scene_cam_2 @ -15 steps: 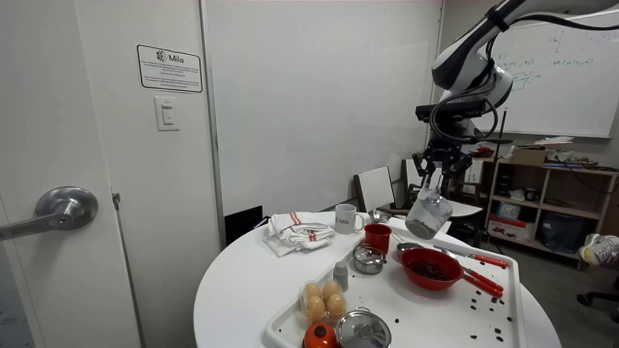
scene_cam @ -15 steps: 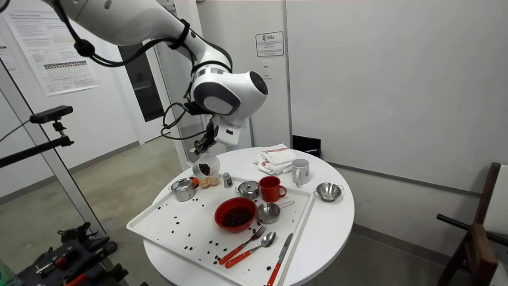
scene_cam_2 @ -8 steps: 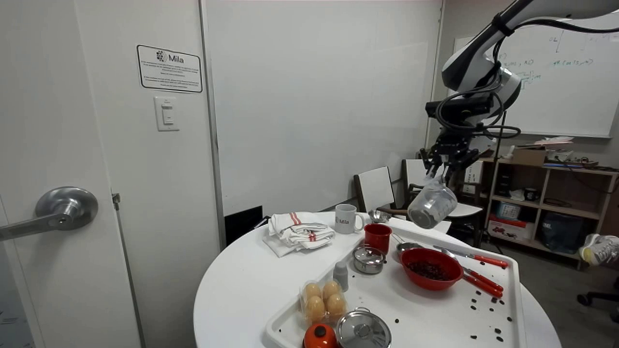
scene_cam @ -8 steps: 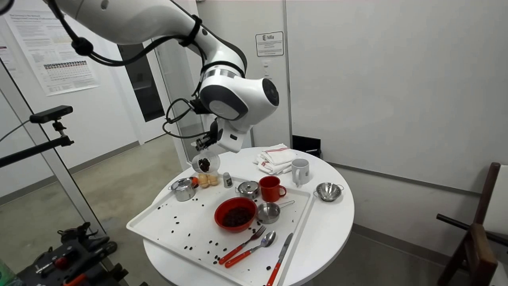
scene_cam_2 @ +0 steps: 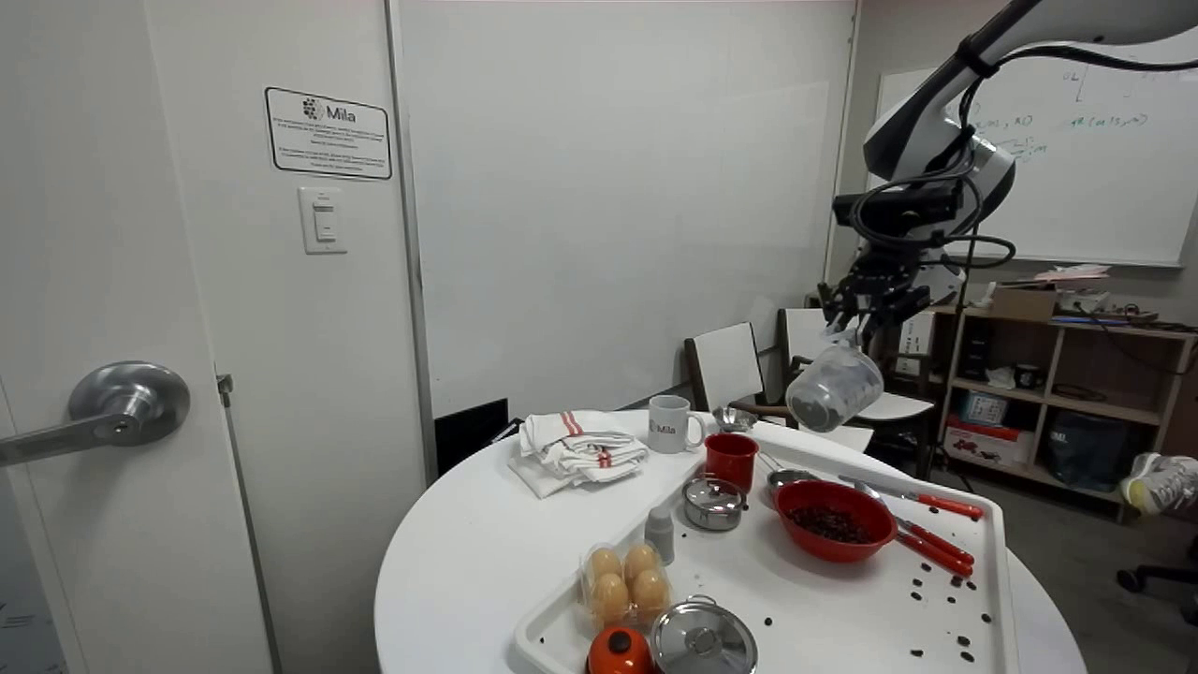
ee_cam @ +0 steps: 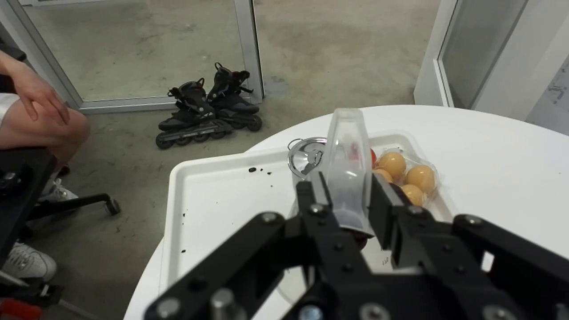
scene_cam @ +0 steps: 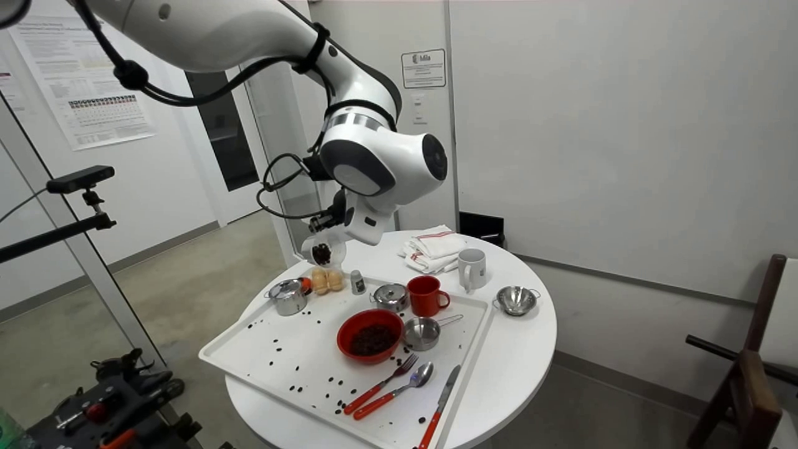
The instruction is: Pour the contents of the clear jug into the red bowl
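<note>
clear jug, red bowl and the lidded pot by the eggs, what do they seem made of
Clear jug: probably smooth plastic, since it is see-through but hazy. Red bowl: perhaps plastic or enamelled metal, slightly glossy; its even red leaves that open. Lidded pot: polished metal, likely steel, judging by its mirror-like reflections.

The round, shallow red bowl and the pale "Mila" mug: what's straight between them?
Between the red bowl and the mug stands a tall red cup, flanked by a lidded metal pot and a metal saucepan; both exterior views show this.
</note>
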You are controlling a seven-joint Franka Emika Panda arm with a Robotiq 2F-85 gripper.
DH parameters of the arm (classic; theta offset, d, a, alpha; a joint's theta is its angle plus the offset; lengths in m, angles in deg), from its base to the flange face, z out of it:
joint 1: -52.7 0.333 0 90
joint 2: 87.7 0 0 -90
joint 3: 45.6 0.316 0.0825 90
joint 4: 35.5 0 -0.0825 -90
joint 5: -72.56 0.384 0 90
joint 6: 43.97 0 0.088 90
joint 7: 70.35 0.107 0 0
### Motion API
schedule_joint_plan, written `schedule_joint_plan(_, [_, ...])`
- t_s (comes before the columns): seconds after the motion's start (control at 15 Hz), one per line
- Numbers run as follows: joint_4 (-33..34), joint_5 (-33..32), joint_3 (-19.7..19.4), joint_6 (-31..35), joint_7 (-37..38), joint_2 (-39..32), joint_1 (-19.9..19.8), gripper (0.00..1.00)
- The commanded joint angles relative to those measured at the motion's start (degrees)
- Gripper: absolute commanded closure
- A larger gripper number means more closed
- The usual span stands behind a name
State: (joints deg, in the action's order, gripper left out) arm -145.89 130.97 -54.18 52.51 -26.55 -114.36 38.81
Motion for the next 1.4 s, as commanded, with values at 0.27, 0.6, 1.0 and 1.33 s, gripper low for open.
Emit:
schedule_joint_plan(0.27, [3.9, 0.0, -1.1, -8.6, 1.4, -2.6, -0.4, 0.9])
schedule_joint_plan(0.6, [8.0, 0.9, -2.3, -18.8, 1.4, -5.2, -2.0, 0.9])
schedule_joint_plan(1.0, [13.3, 4.2, -3.2, -25.4, 3.0, -9.7, -4.1, 0.9])
schedule_joint_plan(1.33, [20.5, 8.4, -2.7, -30.2, 8.3, -15.7, -5.3, 0.9])
